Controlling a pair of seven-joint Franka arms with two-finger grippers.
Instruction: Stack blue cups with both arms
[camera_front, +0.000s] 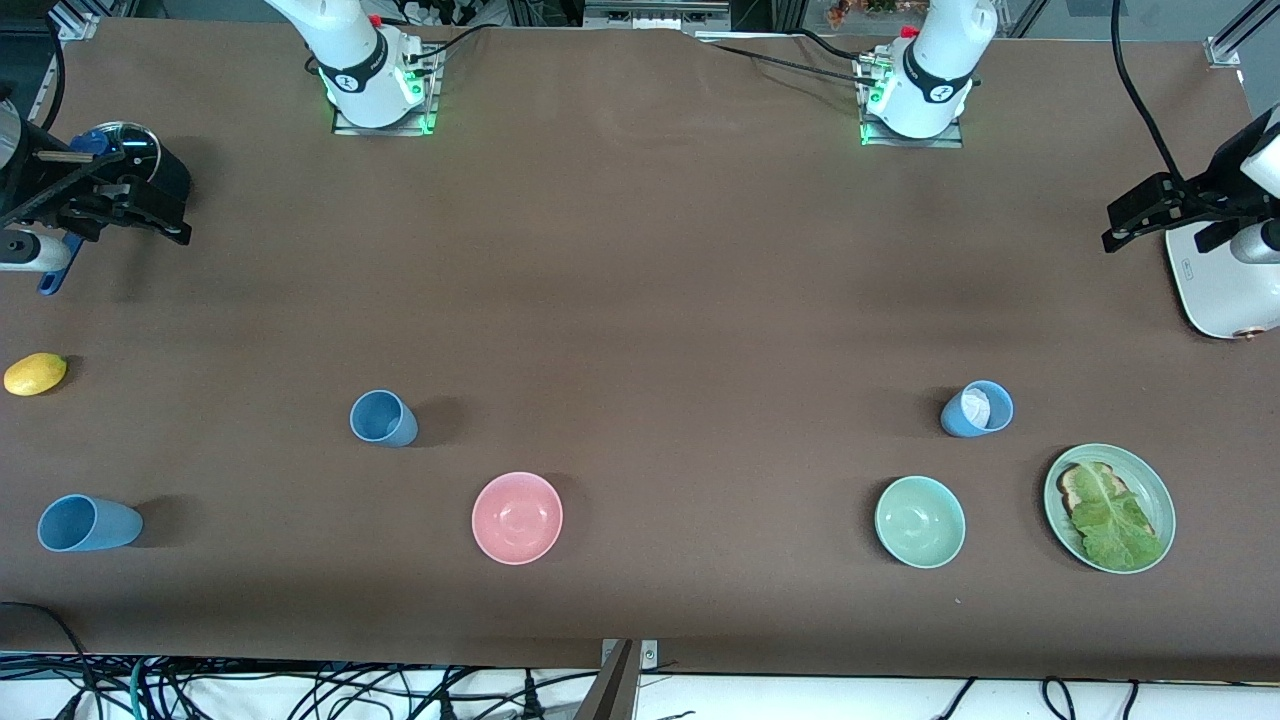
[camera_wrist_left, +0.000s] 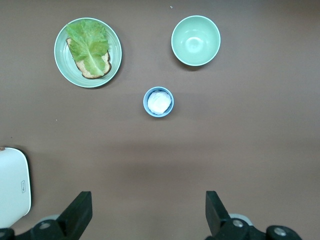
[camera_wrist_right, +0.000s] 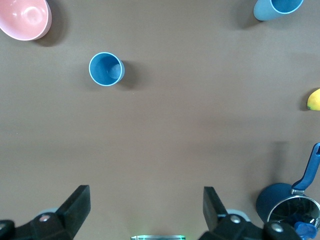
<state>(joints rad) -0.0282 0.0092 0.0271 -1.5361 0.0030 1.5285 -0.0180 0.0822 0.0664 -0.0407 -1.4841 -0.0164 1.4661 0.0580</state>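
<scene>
Three light-blue cups are on the brown table. One cup (camera_front: 383, 418) (camera_wrist_right: 106, 69) stands toward the right arm's end. A second cup (camera_front: 88, 523) (camera_wrist_right: 277, 7) is nearer the front camera, by that end's edge. The third cup (camera_front: 977, 409) (camera_wrist_left: 158, 101) stands toward the left arm's end and has something white inside it. My right gripper (camera_front: 165, 200) (camera_wrist_right: 146, 205) is open and empty, up over the navy saucepan. My left gripper (camera_front: 1118, 225) (camera_wrist_left: 149, 210) is open and empty, up beside a white appliance. Both are well away from the cups.
A pink bowl (camera_front: 517, 517) and a pale green bowl (camera_front: 920, 521) sit near the front camera. A green plate (camera_front: 1152, 480) holds toast and lettuce. A lemon (camera_front: 35, 373), the navy saucepan (camera_wrist_right: 290, 205) and the white appliance (camera_front: 1215, 290) lie at the table's ends.
</scene>
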